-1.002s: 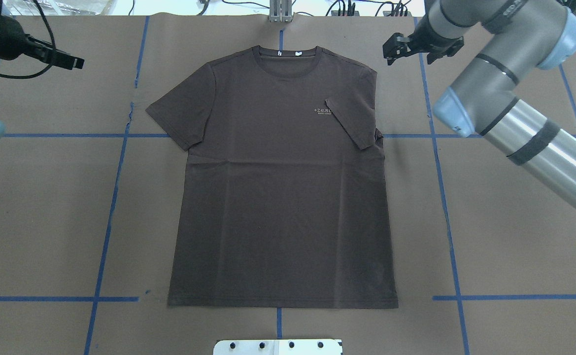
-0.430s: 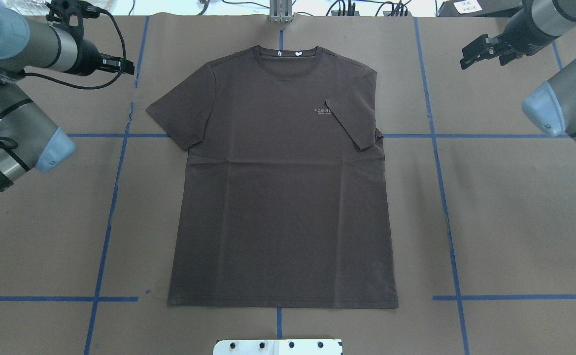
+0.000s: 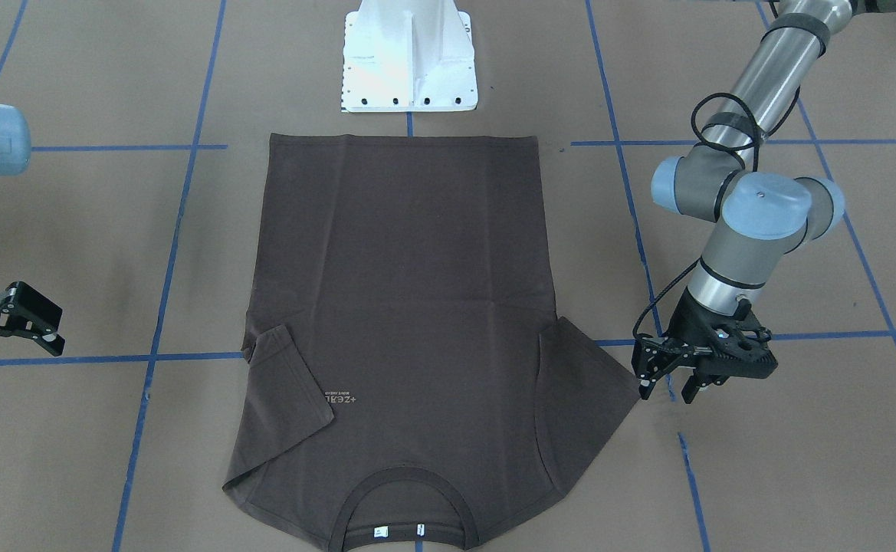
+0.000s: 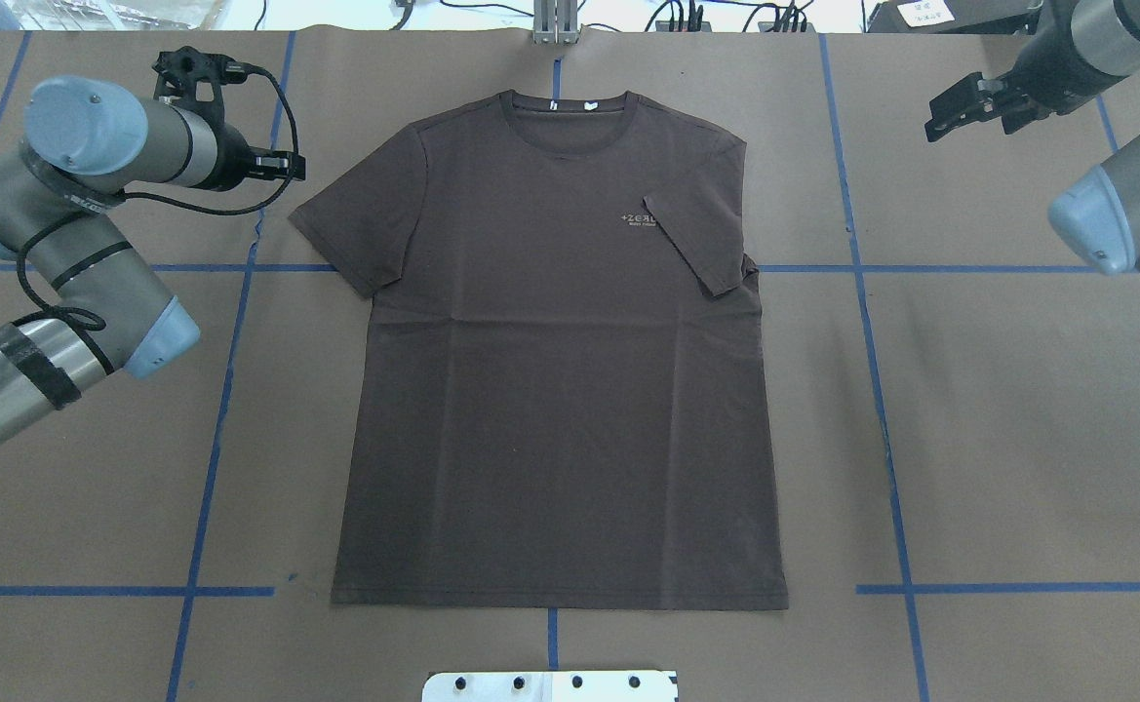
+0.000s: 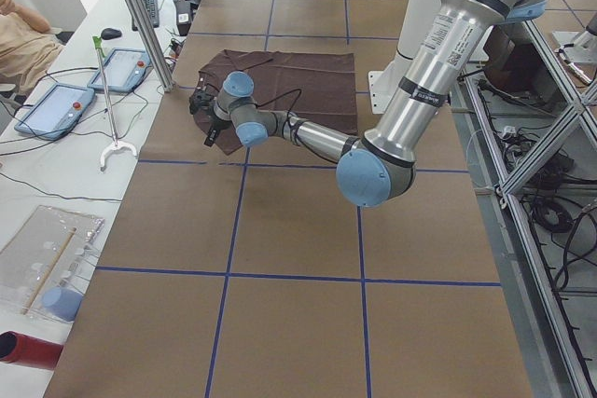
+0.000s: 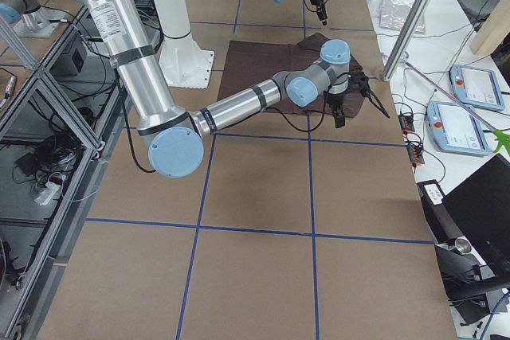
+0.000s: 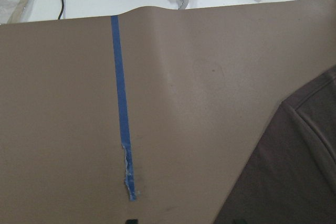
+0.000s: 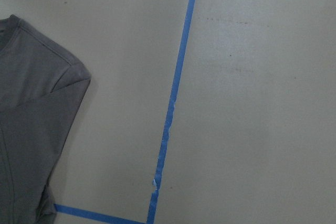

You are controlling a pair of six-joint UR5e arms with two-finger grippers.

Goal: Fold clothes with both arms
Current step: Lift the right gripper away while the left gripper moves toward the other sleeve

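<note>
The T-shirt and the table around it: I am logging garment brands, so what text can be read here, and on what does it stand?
"+ZER": pale chest lettering on the T-shirt, its end hidden by the folded sleeve.
The smaller line beneath it: too small to read.
The white neck tags: any print is too small to read.

Blue tape lines [image 4: 921, 268] cross the brown table [image 4: 1018, 439] (white pedestal [image 3: 409, 57] beside).

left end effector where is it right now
In the overhead view the left end effector sits upper left, just off the tip of the spread sleeve of the T-shirt.
</note>
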